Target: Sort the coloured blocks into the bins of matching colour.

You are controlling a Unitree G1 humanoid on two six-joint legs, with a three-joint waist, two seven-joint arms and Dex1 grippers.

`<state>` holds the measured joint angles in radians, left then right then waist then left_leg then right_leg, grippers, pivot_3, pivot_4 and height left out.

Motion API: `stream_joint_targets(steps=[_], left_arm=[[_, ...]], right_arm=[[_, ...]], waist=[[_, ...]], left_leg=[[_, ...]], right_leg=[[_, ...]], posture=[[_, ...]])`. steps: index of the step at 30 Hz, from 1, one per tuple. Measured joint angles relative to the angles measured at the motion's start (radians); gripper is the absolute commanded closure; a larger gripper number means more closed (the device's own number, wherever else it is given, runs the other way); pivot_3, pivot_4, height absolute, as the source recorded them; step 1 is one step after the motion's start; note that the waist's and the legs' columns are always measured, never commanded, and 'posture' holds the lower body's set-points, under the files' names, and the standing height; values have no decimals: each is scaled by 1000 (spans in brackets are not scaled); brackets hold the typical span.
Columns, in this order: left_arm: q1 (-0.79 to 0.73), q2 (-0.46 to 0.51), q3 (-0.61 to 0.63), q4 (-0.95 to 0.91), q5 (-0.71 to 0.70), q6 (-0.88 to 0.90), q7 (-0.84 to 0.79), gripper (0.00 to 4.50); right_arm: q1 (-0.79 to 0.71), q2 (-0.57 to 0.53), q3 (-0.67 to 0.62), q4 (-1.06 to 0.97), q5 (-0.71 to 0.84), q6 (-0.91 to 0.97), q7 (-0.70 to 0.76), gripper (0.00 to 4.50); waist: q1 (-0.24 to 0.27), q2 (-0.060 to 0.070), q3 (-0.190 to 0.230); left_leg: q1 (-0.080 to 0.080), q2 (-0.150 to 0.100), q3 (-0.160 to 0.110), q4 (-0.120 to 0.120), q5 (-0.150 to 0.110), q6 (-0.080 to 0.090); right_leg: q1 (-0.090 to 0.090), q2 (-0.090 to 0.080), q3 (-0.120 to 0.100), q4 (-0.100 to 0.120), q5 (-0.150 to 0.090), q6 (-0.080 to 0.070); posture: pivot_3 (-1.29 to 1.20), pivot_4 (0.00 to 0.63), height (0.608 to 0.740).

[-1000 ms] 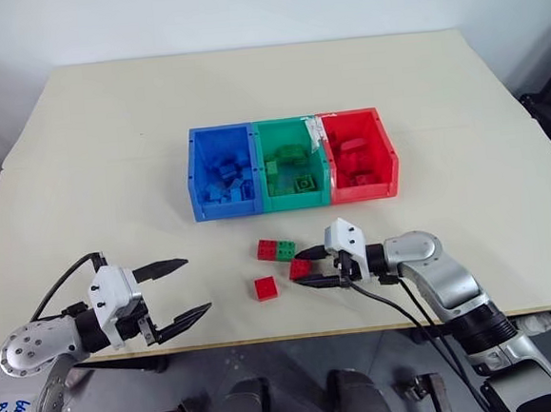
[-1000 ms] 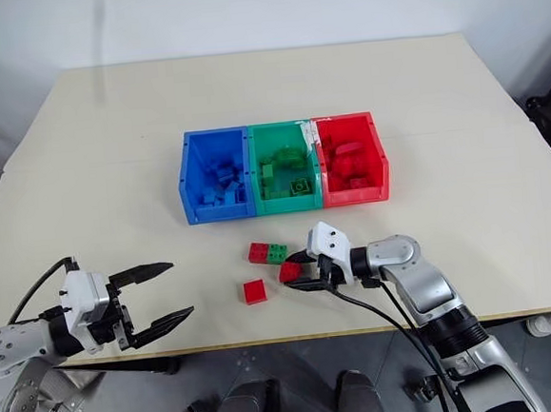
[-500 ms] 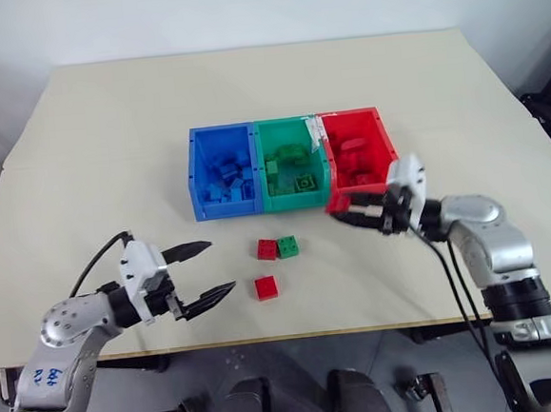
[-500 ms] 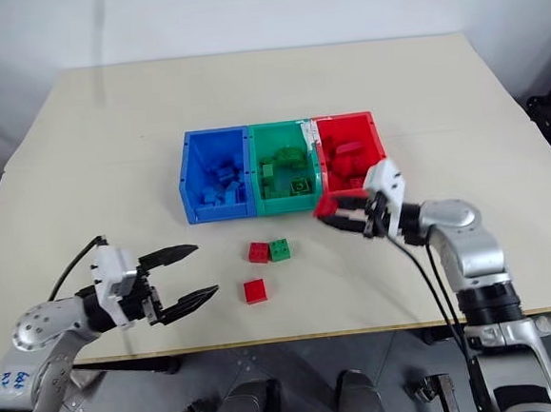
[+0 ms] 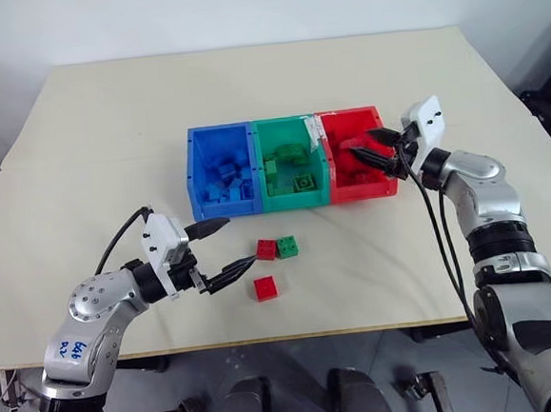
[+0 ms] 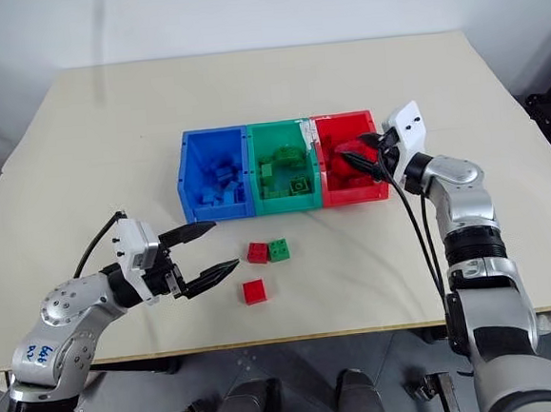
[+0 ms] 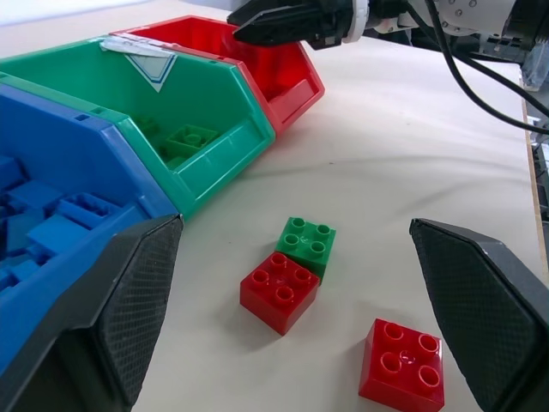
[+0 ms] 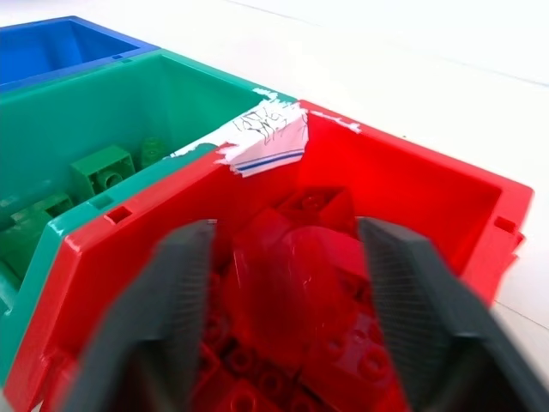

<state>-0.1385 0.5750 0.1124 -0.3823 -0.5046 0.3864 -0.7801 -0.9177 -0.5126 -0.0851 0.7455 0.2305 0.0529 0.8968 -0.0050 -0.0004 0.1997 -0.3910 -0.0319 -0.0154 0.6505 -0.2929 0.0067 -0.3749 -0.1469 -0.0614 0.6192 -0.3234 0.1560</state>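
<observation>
Right hand point(image 5: 374, 148) stood parted over the red bin point(image 5: 388, 186) right of centre, wrist view showing a blurred red block point(image 8: 302, 257) between its fingers, left hand point(image 5: 223, 246) spread wide lower left beside three blocks point(image 5: 275, 249) on the bench point(image 5: 108, 133).

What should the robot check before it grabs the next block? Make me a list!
1. Left gripper open and holding nothing: ok.
2. Blocks left on the table: a red block touching the green block, and another red block by itself: ok.
3. Nearer red block not stuck to the green one: cannot tell.
4. Right gripper open over the red bin: ok.
5. Right gripper has let go of its block: cannot tell.
6. Green bin has room: ok.
</observation>
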Motion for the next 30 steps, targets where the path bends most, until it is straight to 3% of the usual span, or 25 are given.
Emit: stream_joint_targets(steps=[2,5,10,17,23,30], left_arm=[[2,2,5,0,-2,3,0,0],[33,17,25,2,-7,16,-6,0],[69,49,76,61,6,-80,-68,0],[70,81,115,169,41,-201,-128,0],[71,105,125,201,35,-219,-175,0],[166,114,186,194,14,-213,-190,0]], right_arm=[[0,-3,-1,-1,0,-17,18,23],[45,-42,-18,-49,26,-25,81,23],[289,-156,-75,-277,147,-14,300,23],[538,-263,-113,-313,145,-231,464,23],[535,-265,-97,-328,151,-214,489,23],[440,-157,122,-467,138,-13,510,23]], waist=[[1,0,0],[3,0,0],[8,0,0],[2,0,0],[-1,0,0],[0,0,0]], left_leg=[[0,0,0,0,0,0],[-1,0,-1,0,0,0],[-2,0,-1,0,-1,1],[0,1,3,2,-1,1],[3,3,5,2,-1,1],[2,3,4,2,-1,0]], right_leg=[[0,0,0,0,0,0],[0,0,0,0,0,0],[1,0,-1,-2,0,0],[2,0,-1,-1,0,0],[2,0,-1,1,0,0],[1,0,-1,1,0,-1]], posture=[[0,150,740],[0,150,740],[0,150,740],[0,150,740],[0,150,740],[0,150,740]])
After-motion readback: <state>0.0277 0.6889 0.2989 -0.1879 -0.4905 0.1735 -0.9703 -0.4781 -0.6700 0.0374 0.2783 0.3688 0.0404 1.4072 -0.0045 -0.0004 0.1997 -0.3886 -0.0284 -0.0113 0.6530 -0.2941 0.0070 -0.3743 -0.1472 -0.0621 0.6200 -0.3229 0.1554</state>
